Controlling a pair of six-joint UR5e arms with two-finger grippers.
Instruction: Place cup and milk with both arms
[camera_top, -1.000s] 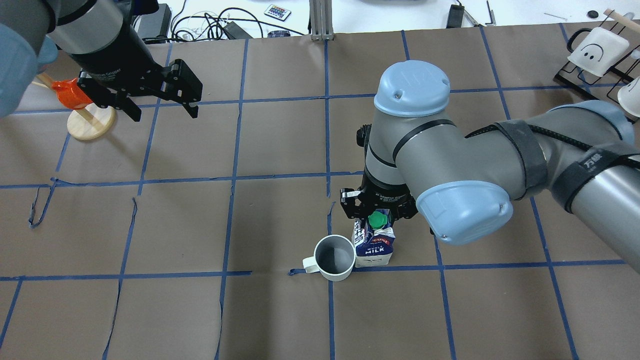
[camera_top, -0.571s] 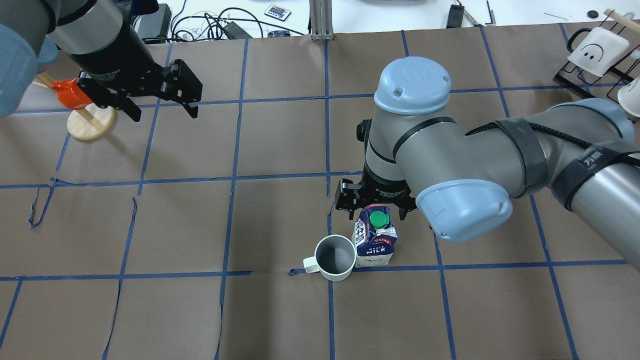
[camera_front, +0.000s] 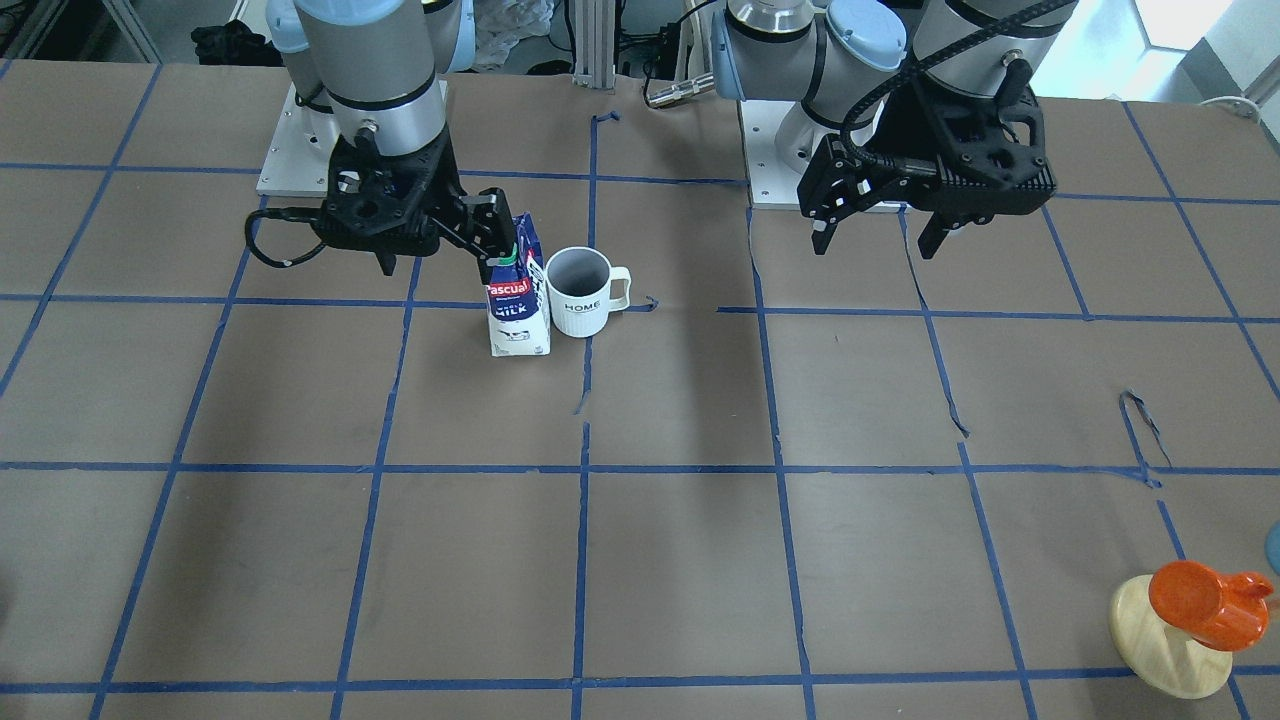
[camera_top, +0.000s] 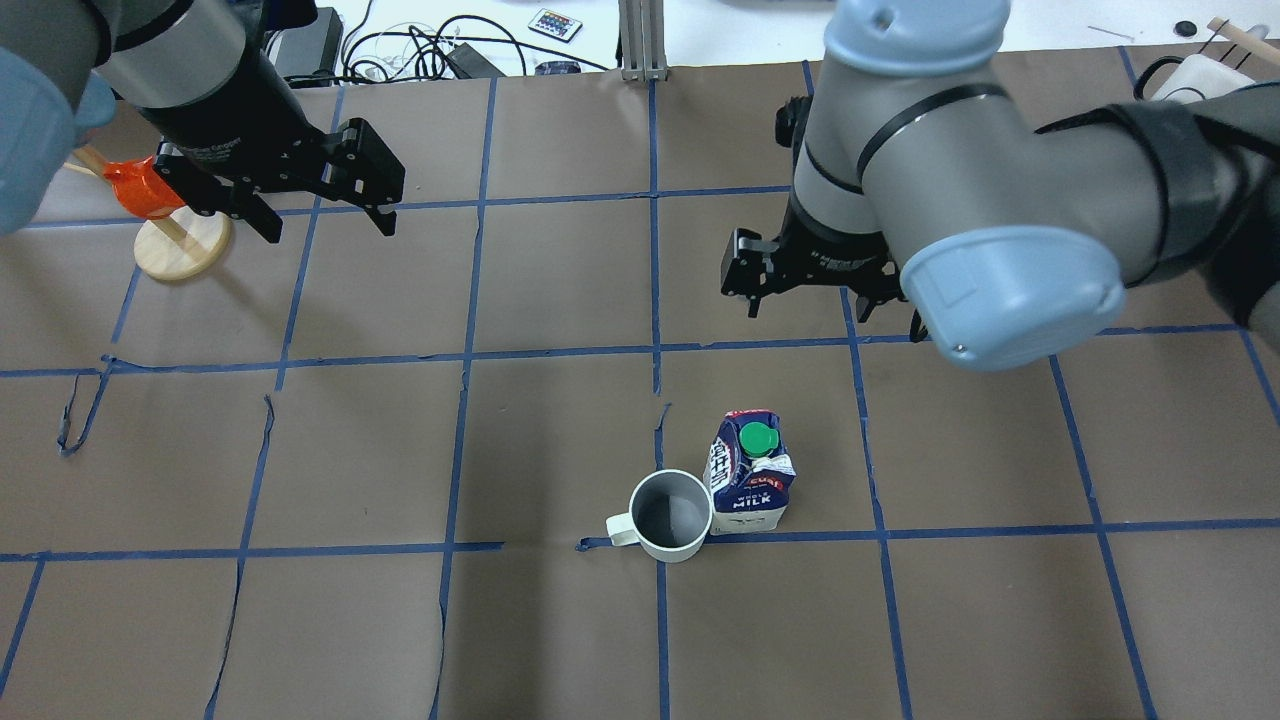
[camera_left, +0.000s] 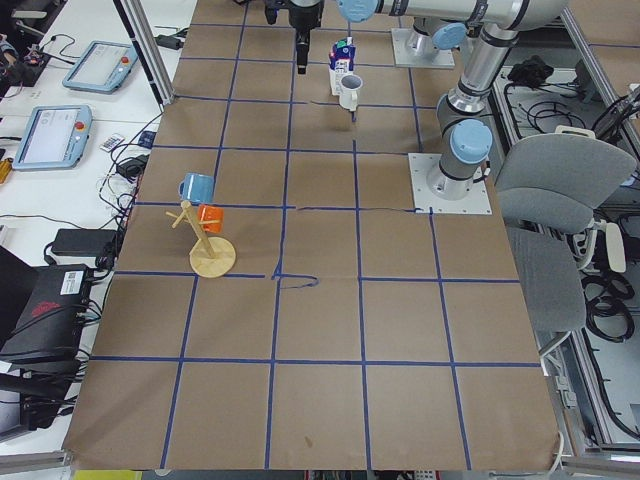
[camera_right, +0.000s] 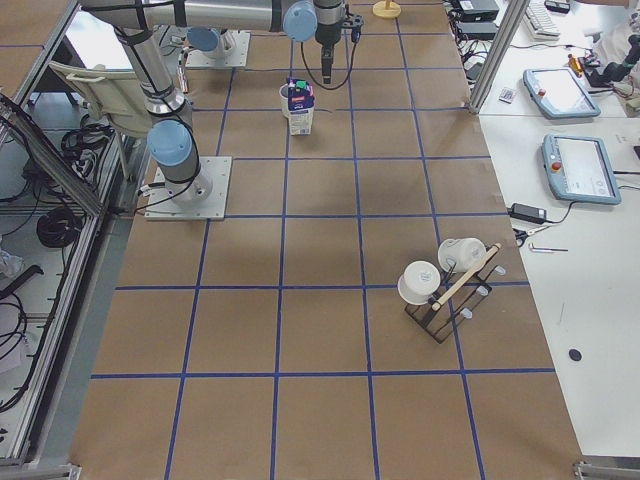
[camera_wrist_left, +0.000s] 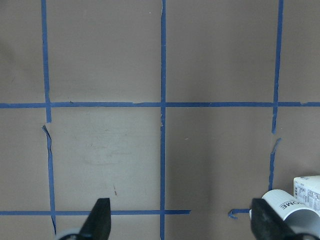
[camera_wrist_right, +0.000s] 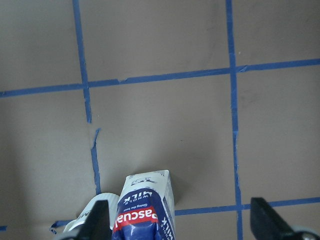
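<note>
As the milk (camera_top: 750, 478) stands upright, its gable top looks crumpled.

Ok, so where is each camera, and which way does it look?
Front-facing: across the table, facing the robot; shows right gripper, left gripper, milk, cup.
Overhead: behind the robot, looking forward and down; both grippers.
Exterior left: table's left end, looking along it; left arm nearest.
Exterior right: opposite end; right arm nearest.
Left wrist: looks down at table; its fingertips.
Right wrist: looks down at milk; its fingertips.
Shared: all six show the milk.
</note>
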